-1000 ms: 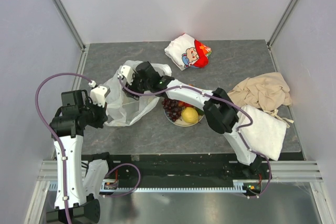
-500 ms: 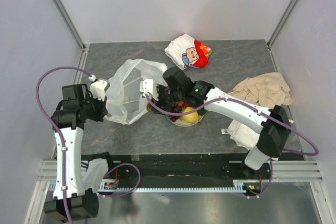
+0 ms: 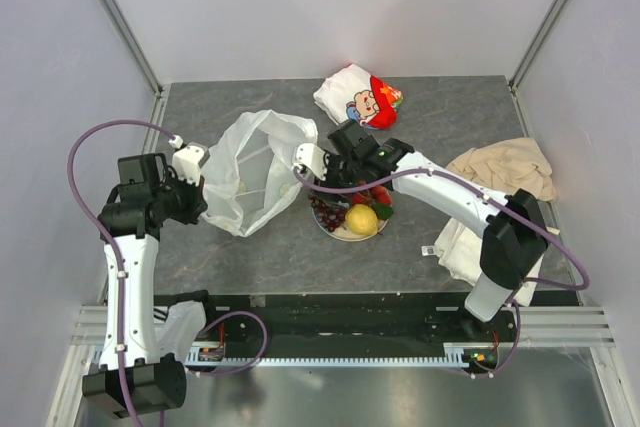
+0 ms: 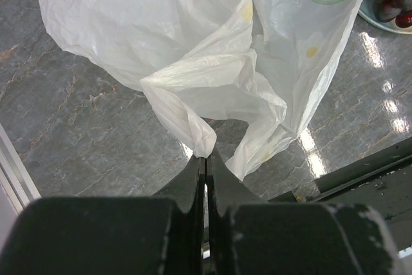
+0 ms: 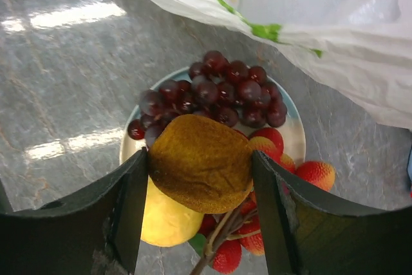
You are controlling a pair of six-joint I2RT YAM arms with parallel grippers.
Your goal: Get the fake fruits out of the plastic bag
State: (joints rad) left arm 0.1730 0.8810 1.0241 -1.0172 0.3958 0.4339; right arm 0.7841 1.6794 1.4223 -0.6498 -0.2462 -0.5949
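Bag (image 3: 255, 179): white and crinkled, left of centre in the top view, resting on the table (image 3: 260, 257); a lemon-slice print shows at the upper right of the left wrist view.
Left gripper (image 4: 205, 162): jaws pressed together on a thin fold of the bag's edge, at the lower centre of the left wrist view.
Right gripper (image 5: 201, 181): jaws clamped on both sides of a brown fruit (image 5: 199, 152), which hangs over the plate, outside the bag.
Plate (image 5: 297, 134): centre of the top view, just right of the bag; the bag's edge crosses the upper right of the right wrist view.
Grapes (image 5: 212, 94): 1 dark bunch on the upper half of the plate.
Lemon (image 5: 164, 220): on the plate at lower left, partly hidden by the brown fruit.
Strawberries (image 5: 315, 173): red, lower right of the plate, 1 at its rim.
Green piece (image 5: 198, 244): a small bit beside the lemon, perhaps a leaf.
Packet (image 3: 358, 97): upper centre of the top view, well apart from the bag.
Towel (image 3: 452, 252): white, right of the plate, partly under the right arm.
Cloth (image 3: 505, 172): beige, crumpled, at the right edge.
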